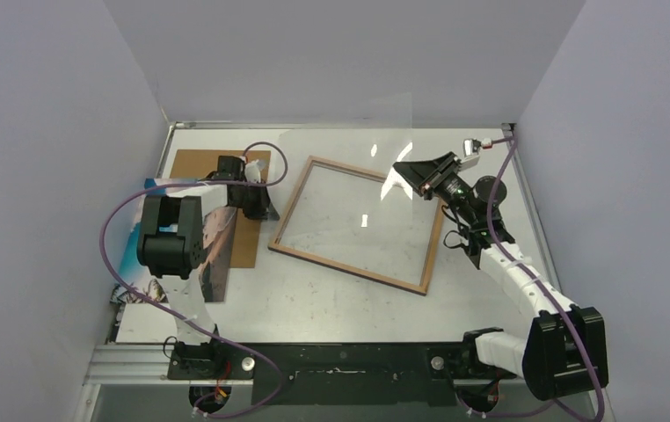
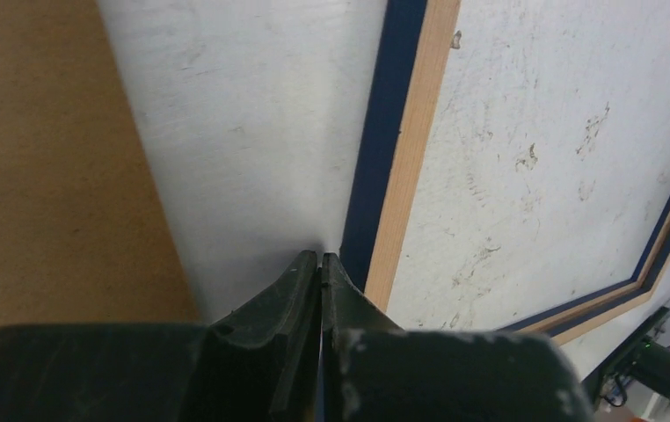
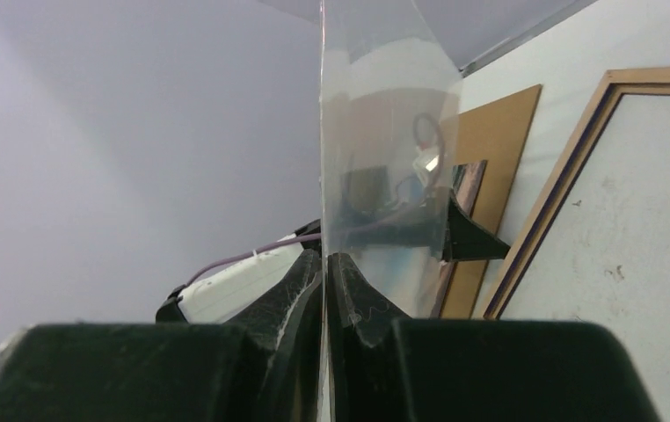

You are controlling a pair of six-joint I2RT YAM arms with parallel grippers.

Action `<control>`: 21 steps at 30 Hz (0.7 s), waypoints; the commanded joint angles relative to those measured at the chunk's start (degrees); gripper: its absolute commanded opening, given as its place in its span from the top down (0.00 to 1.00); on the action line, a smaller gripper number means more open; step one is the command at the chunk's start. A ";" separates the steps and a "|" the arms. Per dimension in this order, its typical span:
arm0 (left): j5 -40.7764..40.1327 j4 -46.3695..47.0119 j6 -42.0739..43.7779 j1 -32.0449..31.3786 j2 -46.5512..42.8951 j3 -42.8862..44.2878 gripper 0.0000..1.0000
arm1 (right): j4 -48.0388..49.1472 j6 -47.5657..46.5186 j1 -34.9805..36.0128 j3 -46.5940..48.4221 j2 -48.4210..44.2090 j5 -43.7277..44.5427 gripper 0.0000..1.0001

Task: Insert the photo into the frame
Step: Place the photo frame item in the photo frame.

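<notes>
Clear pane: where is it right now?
In the top view, the clear pane is held up in the air by the right gripper, over the far edge of the frame.

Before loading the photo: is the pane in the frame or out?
Out: the right gripper holds the pane in the air, clear of the frame.

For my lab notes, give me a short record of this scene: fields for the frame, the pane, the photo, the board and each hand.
frame: flat mid-table, wood-brown back up, opening looks empty
clear pane: raised above the frame, pinched at one edge
right hand: shut on the clear pane
left hand: shut, low over the table between backing board and frame; nothing clearly held
photo: at the left, partly hidden by the left arm, not in the frame
backing board: flat, left of the frame
</notes>
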 commanded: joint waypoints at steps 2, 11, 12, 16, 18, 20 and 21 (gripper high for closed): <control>2.75 2.24 -3.56 3.72 -2.06 -2.27 0.99 | 13.72 9.10 -0.52 -8.95 1.60 4.61 0.95; 1.07 8.06 -7.24 5.22 -4.76 -4.80 1.00 | 2.18 -1.57 -0.49 -13.09 0.07 10.35 0.95; 0.73 8.55 -7.55 5.20 -5.04 -4.88 0.99 | 1.26 -2.59 -0.59 -13.43 -0.12 10.75 0.95; 0.57 9.39 -7.94 5.16 -5.24 -3.98 0.99 | -0.60 -5.28 -0.81 -15.53 0.62 11.43 0.95; 0.67 9.43 -8.04 5.16 -5.34 -3.66 0.99 | -0.23 -5.25 -0.98 -16.90 1.10 11.69 0.95; 0.69 9.45 -7.87 5.15 -5.74 -3.71 0.99 | 0.60 -4.83 -1.20 -18.37 1.33 12.10 0.95; 0.78 9.45 -7.60 5.15 -6.08 -3.78 0.99 | 0.71 -4.91 -1.35 -18.80 1.22 12.24 0.95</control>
